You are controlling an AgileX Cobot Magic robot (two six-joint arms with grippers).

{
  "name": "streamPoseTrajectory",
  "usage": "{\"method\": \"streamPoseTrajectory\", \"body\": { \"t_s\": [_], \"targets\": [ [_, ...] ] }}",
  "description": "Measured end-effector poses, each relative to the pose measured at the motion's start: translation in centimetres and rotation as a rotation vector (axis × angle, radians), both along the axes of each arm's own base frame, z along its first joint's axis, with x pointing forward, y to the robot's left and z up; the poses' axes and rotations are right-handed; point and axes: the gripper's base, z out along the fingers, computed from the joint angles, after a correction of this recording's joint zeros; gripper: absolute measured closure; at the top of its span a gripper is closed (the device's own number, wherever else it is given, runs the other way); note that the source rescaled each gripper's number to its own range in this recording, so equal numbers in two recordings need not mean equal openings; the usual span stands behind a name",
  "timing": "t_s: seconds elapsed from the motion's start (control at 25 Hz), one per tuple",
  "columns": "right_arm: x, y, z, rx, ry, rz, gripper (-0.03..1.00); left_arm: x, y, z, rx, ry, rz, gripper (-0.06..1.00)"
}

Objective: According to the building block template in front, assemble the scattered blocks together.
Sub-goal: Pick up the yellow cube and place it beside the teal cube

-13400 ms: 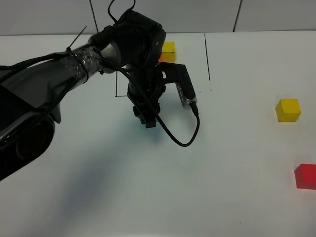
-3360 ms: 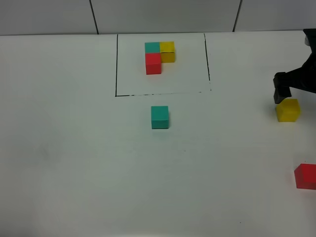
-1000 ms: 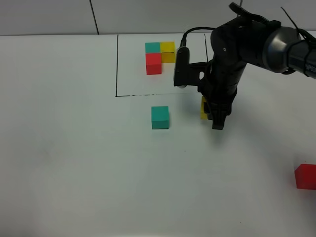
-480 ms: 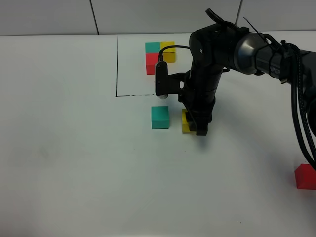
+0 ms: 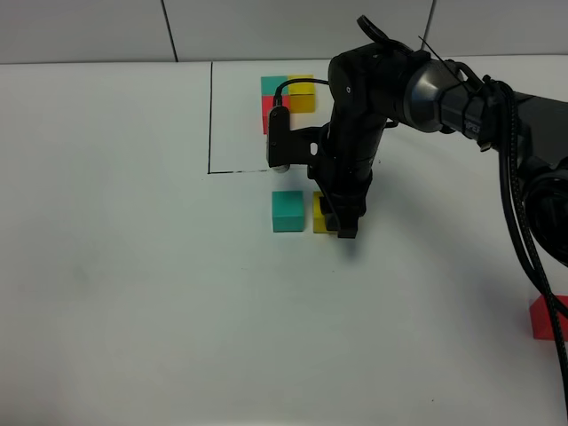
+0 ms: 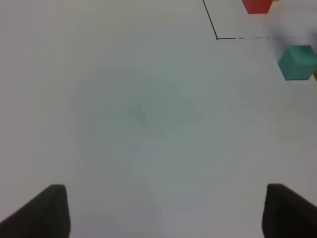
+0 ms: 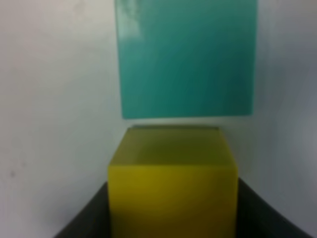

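Observation:
The template (image 5: 286, 96), a small teal, yellow and red L inside a thin black-line rectangle, lies at the far middle of the table. A loose teal cube (image 5: 287, 211) sits just in front of the frame. My right gripper (image 5: 342, 219) reaches across the middle and is shut on a loose yellow cube (image 5: 319, 214), held low right beside the teal cube's right side. In the right wrist view the yellow cube (image 7: 172, 178) sits between dark fingers (image 7: 81, 223), nearly against the teal cube (image 7: 185, 57). A loose red cube (image 5: 548, 318) lies at the right edge. My left gripper (image 6: 161, 210) is open and empty.
The left wrist view shows bare white table, the teal cube (image 6: 297, 62), a corner of the black frame line (image 6: 217, 37) and the template's red cube (image 6: 256, 5). The right arm and its cables (image 5: 524, 222) span the right side. A tiled wall (image 5: 293, 27) is behind.
My right gripper has carried the yellow cube leftward and slightly nearer, from well right of the teal cube to close beside it. The red loose cube has not moved.

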Motion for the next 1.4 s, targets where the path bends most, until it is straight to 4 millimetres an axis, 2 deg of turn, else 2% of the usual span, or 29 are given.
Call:
{"method": "streamPoseTrajectory", "body": {
  "t_s": [0.44,1.4],
  "targets": [
    [0.31,0.24,-0.69,0.005,0.014,-0.004,0.96,0.00,0.00,0.00,0.000,0.000,0.000,0.19],
    [0.26,1.02,-0.73,0.020,-0.011,0.012,0.96,0.00,0.00,0.00,0.001,0.000,-0.001,0.19]
  ]
}}
